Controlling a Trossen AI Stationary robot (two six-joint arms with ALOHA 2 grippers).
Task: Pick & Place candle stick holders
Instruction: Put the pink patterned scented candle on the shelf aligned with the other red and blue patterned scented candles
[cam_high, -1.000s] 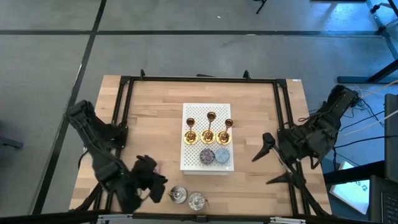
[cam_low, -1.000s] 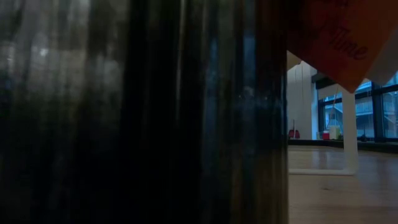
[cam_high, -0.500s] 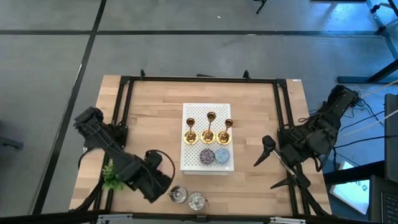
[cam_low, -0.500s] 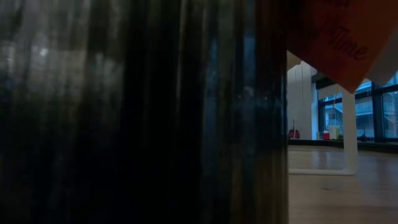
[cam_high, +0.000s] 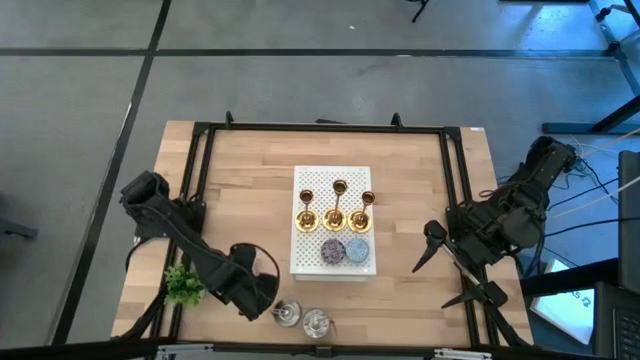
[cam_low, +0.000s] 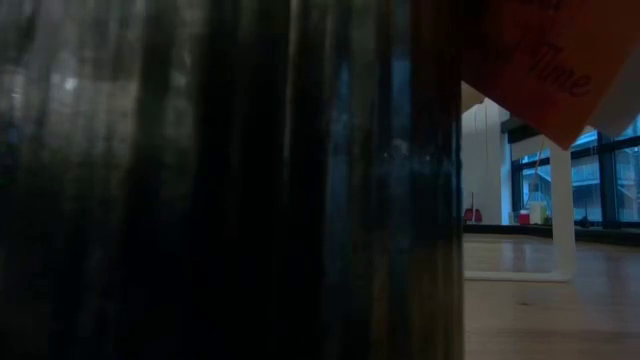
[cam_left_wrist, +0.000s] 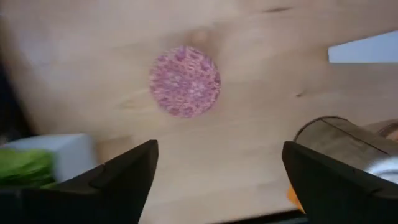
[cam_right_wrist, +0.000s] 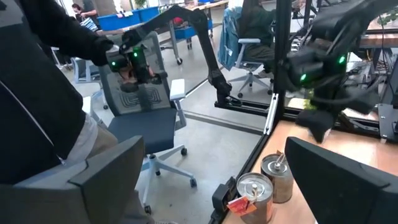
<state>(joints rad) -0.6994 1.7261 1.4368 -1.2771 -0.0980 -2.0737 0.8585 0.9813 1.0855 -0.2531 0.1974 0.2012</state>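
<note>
Wooden table (cam_high: 250, 180) fills our high view, but the low view is mostly blocked by something dark and blurred we cannot identify. We see the three candle stick holders (cam_high: 335, 208) upright in a row on the white board (cam_high: 318, 258). The left gripper (cam_left_wrist: 214, 171), jaws apart, hovers over a pink disc (cam_left_wrist: 185, 81); it has swung inward since a second ago, uncovering a green plant (cam_high: 183, 284). The right gripper (cam_high: 462, 271), jaws wide, has slid slightly nearer the table's front edge.

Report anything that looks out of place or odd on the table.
The pink disc lies alone on the bare wood under the open left gripper, while the purple disc and blue disc sit on the white board in front of the three upright candle stick holders.
</note>
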